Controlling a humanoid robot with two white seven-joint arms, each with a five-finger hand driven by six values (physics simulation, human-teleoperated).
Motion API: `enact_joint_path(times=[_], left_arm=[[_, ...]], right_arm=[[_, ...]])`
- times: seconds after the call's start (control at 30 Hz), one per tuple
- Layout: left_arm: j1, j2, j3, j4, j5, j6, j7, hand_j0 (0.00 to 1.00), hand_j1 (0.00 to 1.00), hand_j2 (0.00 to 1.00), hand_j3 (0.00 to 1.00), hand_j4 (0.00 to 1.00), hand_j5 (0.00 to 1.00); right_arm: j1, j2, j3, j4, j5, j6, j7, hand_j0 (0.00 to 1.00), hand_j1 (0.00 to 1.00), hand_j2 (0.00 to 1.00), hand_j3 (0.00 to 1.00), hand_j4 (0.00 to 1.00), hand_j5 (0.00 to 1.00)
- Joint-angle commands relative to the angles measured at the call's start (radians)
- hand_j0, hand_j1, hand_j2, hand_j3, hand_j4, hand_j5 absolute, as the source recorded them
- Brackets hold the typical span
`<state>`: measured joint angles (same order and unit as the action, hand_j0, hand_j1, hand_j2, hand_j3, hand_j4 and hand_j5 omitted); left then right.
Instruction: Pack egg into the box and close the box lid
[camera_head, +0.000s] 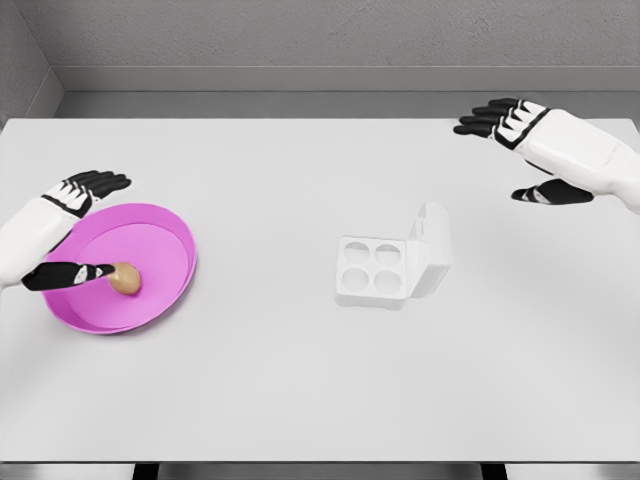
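A tan egg (126, 280) lies inside a shallow pink bowl (160, 235) at the left of the white table. My left hand (82, 228) hovers over the bowl's left side, fingers spread, with the thumb tip right beside the egg and nothing grasped. Near the table's middle, a white egg box (372, 270) with four empty cups sits with its lid (432, 247) standing open on the right side. My right hand (520, 150) is held open at the far right, well above and behind the box.
The white table (300, 400) fills the view, with its front edge at the bottom. A grey wall runs behind the far edge.
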<state>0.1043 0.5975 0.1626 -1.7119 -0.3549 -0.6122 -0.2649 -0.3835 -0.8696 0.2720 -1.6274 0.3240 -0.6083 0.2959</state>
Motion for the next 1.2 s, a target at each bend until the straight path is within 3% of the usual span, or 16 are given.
enact_joint_path(times=[0.0,0.13,0.17,0.2,0.23,0.33,0.4,0.43,0.5,0.57,0.63,0.73,0.8,0.93,1.07,1.17], left_arm=[[0.0,0.001,0.009,0.002,0.005,0.001,0.0,1.0,1.0,1.0,1.0,1.0,1.0],[-0.023,0.004,0.048,-0.012,-0.081,0.001,0.0,1.0,1.0,1.0,1.0,1.0,1.0],[-0.021,0.086,0.045,-0.015,-0.081,0.001,0.001,1.0,1.0,1.0,1.0,1.0,1.0],[-0.015,0.192,0.022,0.012,-0.087,0.001,0.0,1.0,1.0,1.0,1.0,1.0,1.0],[-0.026,0.272,-0.067,0.028,-0.082,0.001,0.001,1.0,1.0,1.0,1.0,1.0,1.0],[-0.069,0.337,-0.164,0.037,-0.122,0.001,0.0,1.0,1.0,1.0,1.0,1.0,1.0],[-0.094,0.354,-0.222,0.052,-0.2,0.001,0.001,1.0,1.0,1.0,1.0,1.0,1.0],[-0.103,0.352,-0.244,0.069,-0.168,0.001,0.003,1.0,1.0,1.0,1.0,1.0,1.0],[-0.103,0.367,-0.259,0.106,0.051,0.001,0.003,1.0,1.0,1.0,1.0,1.0,1.0],[-0.101,0.419,-0.319,0.101,0.137,0.001,0.003,1.0,1.0,1.0,1.0,1.0,1.0],[-0.098,0.421,-0.351,0.087,0.129,0.001,-0.01,1.0,1.0,1.0,1.0,1.0,1.0],[-0.11,0.407,-0.356,0.064,0.14,0.001,-0.195,1.0,1.0,1.0,1.0,1.0,1.0],[-0.143,0.412,-0.364,0.061,0.134,0.001,-0.243,1.0,1.0,1.0,1.0,1.0,1.0],[-0.221,0.423,-0.356,0.052,0.129,0.001,-0.243,1.0,1.0,1.0,1.0,1.0,1.0],[-0.242,0.412,-0.371,0.081,0.077,0.08,-0.243,1.0,1.0,1.0,1.0,1.0,1.0],[-0.249,0.387,-0.39,0.091,0.065,0.109,-0.243,1.0,1.0,1.0,1.0,1.0,1.0]], right_arm=[[0.0,-0.02,0.0,0.0,-0.01,-0.003,0.006,1.0,1.0,1.0,1.0,1.0,1.0],[-0.002,-0.019,-0.004,0.006,-0.003,-0.003,0.006,1.0,1.0,1.0,1.0,1.0,1.0],[-0.003,-0.02,-0.004,0.006,-0.003,-0.003,0.008,1.0,1.0,1.0,1.0,1.0,1.0],[-0.003,-0.02,-0.004,0.006,-0.003,-0.003,0.008,1.0,1.0,1.0,1.0,1.0,1.0],[-0.002,-0.02,-0.002,0.004,-0.002,-0.003,0.011,1.0,1.0,1.0,1.0,1.0,1.0],[-0.009,-0.015,-0.007,0.008,0.012,-0.003,0.173,1.0,1.0,1.0,1.0,1.0,1.0],[-0.008,-0.015,-0.036,0.006,0.015,-0.003,0.213,1.0,1.0,1.0,1.0,1.0,1.0],[-0.008,-0.015,-0.037,0.008,0.016,-0.003,0.236,1.0,1.0,1.0,1.0,1.0,1.0],[-0.008,-0.009,-0.039,0.047,0.016,-0.003,0.31,1.0,1.0,1.0,1.0,1.0,1.0],[-0.009,-0.006,-0.039,0.089,0.026,-0.003,0.315,1.0,1.0,1.0,1.0,1.0,1.0],[-0.011,-0.005,-0.04,0.092,0.032,-0.003,0.315,1.0,1.0,1.0,1.0,1.0,1.0],[-0.014,-0.014,-0.039,0.092,0.043,-0.003,0.315,0.99,0.99,0.99,0.99,0.99,0.99],[-0.011,-0.017,-0.037,0.087,0.061,-0.003,0.315,0.96,0.96,0.96,0.96,0.96,0.96],[-0.008,-0.003,-0.03,0.09,0.098,-0.003,0.315,0.85,0.85,0.85,0.85,0.85,0.85],[-0.008,-0.008,-0.03,0.089,0.104,-0.003,0.315,0.63,0.63,0.63,0.63,0.63,0.63],[-0.008,-0.009,-0.03,0.086,0.115,-0.003,0.315,0.59,0.59,0.59,0.59,0.59,0.59]])
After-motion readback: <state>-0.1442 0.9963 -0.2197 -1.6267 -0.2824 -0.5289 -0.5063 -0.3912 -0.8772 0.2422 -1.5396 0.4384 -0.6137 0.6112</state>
